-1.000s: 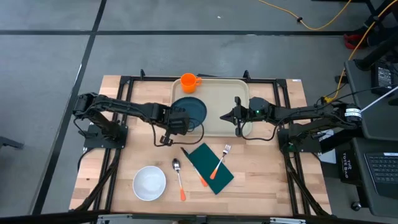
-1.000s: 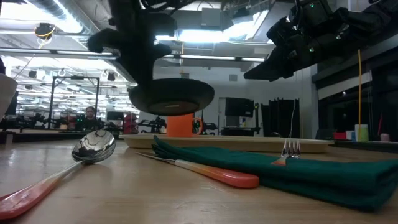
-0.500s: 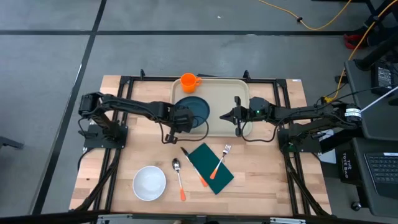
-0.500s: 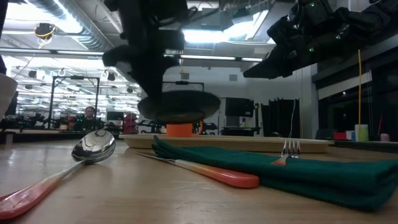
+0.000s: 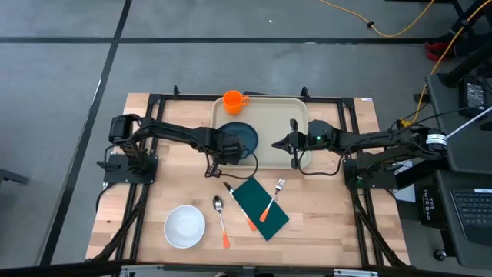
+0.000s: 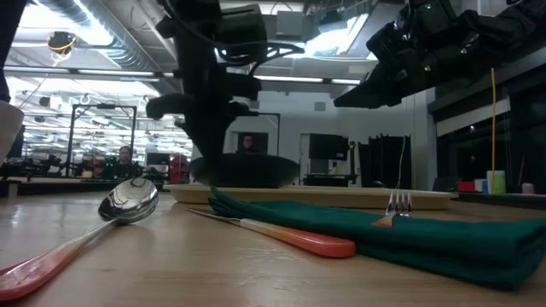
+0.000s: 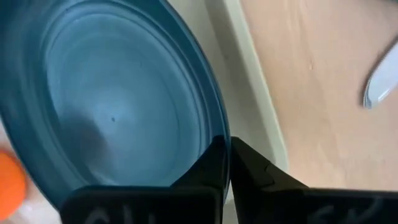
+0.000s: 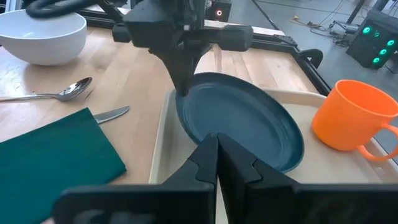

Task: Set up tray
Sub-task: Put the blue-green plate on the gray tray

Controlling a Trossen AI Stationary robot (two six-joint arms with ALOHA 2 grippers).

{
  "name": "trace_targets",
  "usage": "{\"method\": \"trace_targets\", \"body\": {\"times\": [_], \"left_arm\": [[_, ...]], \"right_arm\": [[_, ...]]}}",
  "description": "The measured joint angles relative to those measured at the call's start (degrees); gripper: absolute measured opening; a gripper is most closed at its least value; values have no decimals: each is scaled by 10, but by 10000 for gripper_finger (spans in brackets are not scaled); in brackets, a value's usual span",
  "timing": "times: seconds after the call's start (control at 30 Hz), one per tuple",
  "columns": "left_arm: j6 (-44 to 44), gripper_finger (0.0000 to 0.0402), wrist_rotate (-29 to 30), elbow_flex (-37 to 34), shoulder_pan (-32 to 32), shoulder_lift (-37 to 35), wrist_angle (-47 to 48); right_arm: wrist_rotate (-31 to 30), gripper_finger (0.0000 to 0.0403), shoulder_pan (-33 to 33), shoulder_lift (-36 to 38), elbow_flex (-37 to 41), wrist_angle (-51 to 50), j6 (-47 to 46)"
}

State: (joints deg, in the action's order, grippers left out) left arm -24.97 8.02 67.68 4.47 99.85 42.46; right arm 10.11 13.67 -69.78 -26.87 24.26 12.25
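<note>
Since a second ago the left arm has carried the blue plate [image 5: 240, 138] rightward and down; it now sits low over the left part of the tray [image 5: 269, 115]. Left gripper [image 5: 221, 151] has fingers clamped on the plate's near-left rim, over the tray's front-left corner. Orange mug [image 5: 234, 101] stands in the tray's far-left corner, just beyond the plate. Right gripper [image 5: 280, 142], fingers together and empty, hovers over the tray's middle, right of the plate. Release looks next; left arm owns it.

A white bowl [image 5: 184, 226] is sitting on the bench [image 5: 338, 231]. A spoon [image 5: 221, 221] is lying beside it, and a fork [image 5: 271, 200] is resting on the green napkin [image 5: 260, 208], a knife [image 5: 238, 205] alongside.
</note>
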Motion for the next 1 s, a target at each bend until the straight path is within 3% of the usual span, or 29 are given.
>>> {"method": "trace_targets", "body": {"times": [0.7,1.0], "left_arm": [[-15,3,-43,1,32,33,-15],[2,31,-61,1,31,33,-14]], "right_arm": [[0,11,0,0,0,0,-2],[0,11,0,0,0,0,-2]]}}
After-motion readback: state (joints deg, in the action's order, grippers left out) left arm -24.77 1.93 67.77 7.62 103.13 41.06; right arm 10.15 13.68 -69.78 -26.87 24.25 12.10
